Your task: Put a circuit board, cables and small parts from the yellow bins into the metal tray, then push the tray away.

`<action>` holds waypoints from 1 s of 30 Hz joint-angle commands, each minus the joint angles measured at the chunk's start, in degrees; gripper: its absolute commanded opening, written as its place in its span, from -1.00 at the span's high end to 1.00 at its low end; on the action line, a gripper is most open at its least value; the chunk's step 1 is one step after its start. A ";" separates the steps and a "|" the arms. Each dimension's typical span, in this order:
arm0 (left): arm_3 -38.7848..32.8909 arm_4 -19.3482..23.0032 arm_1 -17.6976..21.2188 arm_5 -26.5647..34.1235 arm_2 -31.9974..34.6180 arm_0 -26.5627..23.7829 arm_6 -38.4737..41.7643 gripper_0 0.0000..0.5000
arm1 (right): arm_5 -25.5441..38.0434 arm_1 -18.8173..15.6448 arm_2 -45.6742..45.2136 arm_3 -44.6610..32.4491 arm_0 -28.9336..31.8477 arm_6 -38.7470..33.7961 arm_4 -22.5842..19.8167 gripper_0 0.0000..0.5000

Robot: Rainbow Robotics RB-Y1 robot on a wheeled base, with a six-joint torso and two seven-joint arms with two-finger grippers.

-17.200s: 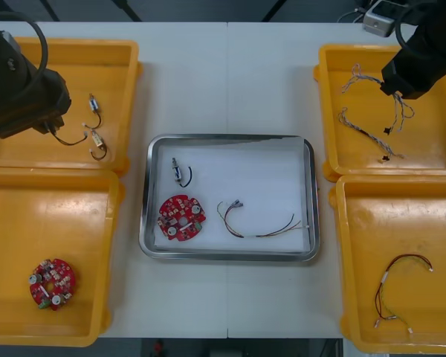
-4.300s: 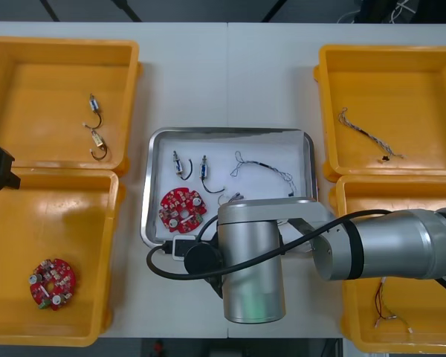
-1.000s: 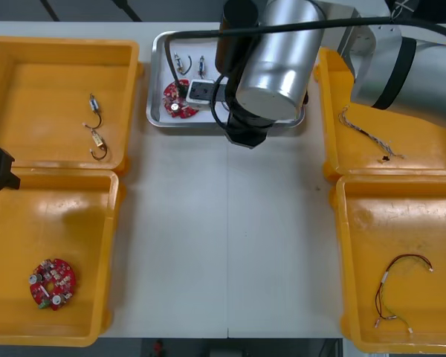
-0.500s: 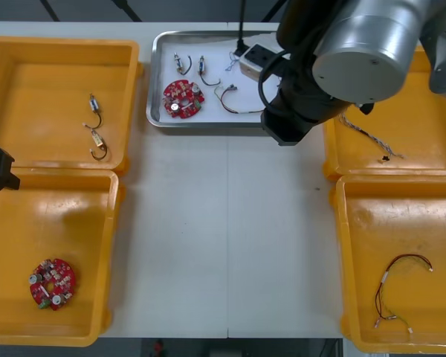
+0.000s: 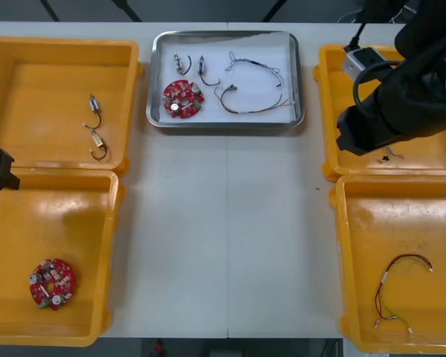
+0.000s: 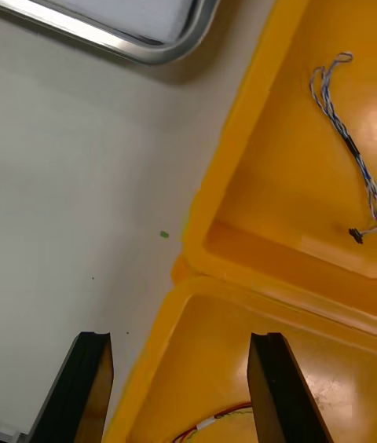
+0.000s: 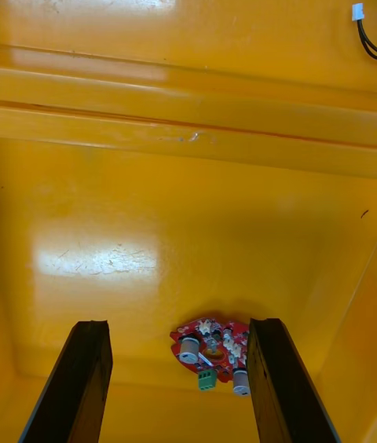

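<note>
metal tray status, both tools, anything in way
Right tool open, over inner edge of right bins. Left tool open, idle over near left bin. Metal tray at far edge, holding circuit board, cables, small metal parts. Nothing against it.

Light table (image 5: 227,238), two yellow bins (image 5: 44,89) each side, metal tray (image 5: 223,125) at far middle

yellow plastic bins (image 5: 44,89), a shiny metal tray (image 5: 224,124) white inside, a round red circuit board (image 5: 183,99), a twisted blue and white cable (image 6: 338,122).
</note>
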 commanded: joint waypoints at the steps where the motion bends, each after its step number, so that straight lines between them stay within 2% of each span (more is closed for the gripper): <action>1: -1.13 -0.51 2.83 -0.49 1.42 1.08 -2.61 -1.00 | 0.40 -5.30 -6.85 -3.14 6.82 -4.25 -0.57 -1.00; 9: -1.13 -0.51 2.83 -0.49 1.42 1.08 -2.61 -1.00 | 1.81 -5.65 -19.15 -3.14 18.69 -5.83 -1.28 -1.00; 18: -1.13 -0.51 2.83 -0.49 1.42 1.08 -2.61 -1.00 | 1.37 -5.74 -28.03 -3.05 28.71 -5.13 -0.84 -1.00; 23: -1.13 -0.51 2.83 -0.49 1.42 1.08 -2.61 -1.00 | 0.40 -5.48 -29.44 -2.61 32.40 -5.04 0.66 -1.00; 30: -1.13 -0.51 2.83 -0.49 1.42 1.08 -2.61 -1.00 | -0.30 -4.34 -29.44 -0.94 33.81 -4.25 1.89 -1.00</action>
